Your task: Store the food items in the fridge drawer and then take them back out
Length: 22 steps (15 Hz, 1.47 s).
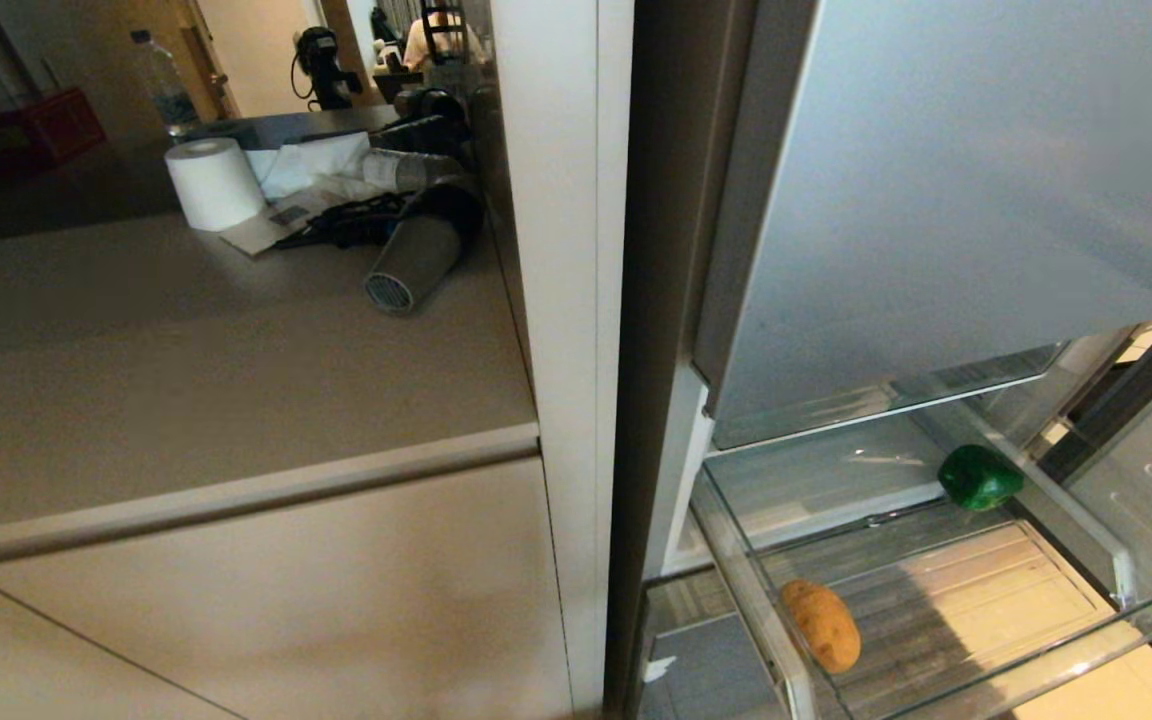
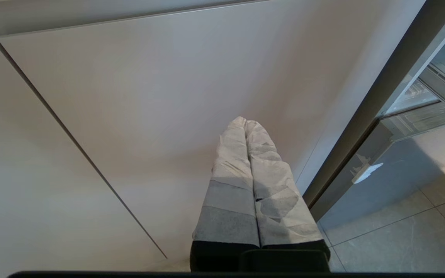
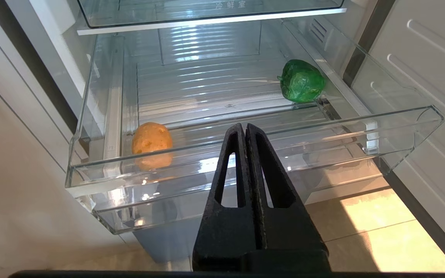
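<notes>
Presently, as seen from the head and both wrists:
Drawer: see-through drawer (image 1: 946, 600) stands pulled out of the fridge (image 1: 936, 200) at about 4 o'clock in the head view; ribbed floor, clear walls, clear front lip (image 3: 253, 154).
Pepper: dark-green pepper (image 1: 979, 477) lies in the drawer at its back right, roughly 1 o'clock on the drawer floor, close to the right wall.
Potato: tan potato (image 1: 821, 624) lies in the drawer at its front left, roughly 7 o'clock on the floor, close against the left wall and near the front lip. Well apart from the pepper.
Right gripper: black right gripper (image 3: 245, 129) hangs outside the drawer, just in front of the front lip; fingers pressed together, nothing between them. From its wrist camera the potato sits at 10 o'clock of the tips, the pepper at 1 o'clock.
Left gripper: left gripper (image 2: 244, 122), fingers wrapped in pale tape, pressed together and empty, pointing at a beige cabinet door (image 2: 149, 96) beside the fridge edge.
Counter: beige counter (image 1: 186, 350) at 9 o'clock in the head view; a white paper roll (image 1: 213, 183) at 11 o'clock, a grey hair dryer (image 1: 414, 258) lying next to it.
Person: someone seated far back at 12 o'clock, partly seen.
</notes>
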{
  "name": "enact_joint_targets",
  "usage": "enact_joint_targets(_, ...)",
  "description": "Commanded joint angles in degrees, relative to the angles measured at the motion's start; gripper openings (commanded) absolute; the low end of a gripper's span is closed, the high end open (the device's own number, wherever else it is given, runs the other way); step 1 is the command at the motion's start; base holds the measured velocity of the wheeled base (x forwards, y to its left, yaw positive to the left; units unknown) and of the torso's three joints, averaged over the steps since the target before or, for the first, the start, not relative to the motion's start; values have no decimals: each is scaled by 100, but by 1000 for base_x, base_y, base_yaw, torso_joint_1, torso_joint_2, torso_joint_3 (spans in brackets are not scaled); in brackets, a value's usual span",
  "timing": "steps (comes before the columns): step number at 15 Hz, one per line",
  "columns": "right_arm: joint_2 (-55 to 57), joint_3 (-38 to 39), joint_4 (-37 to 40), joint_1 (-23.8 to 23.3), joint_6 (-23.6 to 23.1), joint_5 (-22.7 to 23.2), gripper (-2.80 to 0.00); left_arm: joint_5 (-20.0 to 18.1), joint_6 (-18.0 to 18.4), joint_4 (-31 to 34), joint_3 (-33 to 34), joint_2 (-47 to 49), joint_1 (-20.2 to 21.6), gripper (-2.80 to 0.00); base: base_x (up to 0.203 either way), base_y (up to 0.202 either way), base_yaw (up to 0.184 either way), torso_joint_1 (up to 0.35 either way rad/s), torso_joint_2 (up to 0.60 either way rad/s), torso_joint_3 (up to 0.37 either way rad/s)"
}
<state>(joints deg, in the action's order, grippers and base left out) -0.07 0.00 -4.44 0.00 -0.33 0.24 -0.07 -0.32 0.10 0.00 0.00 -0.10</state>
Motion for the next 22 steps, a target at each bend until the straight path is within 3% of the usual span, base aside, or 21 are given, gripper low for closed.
enact_joint_targets(1, -1, 176, -5, 1, -2, 3, -280, -1, -3, -1, 0, 9, 1, -280, 0, 0, 0, 0, 0, 0)
enact_joint_targets(22, -1, 176, -5, 0, -2, 8, -280, -1, -3, -1, 0, 9, 1, -280, 0, 0, 0, 0, 0, 0)
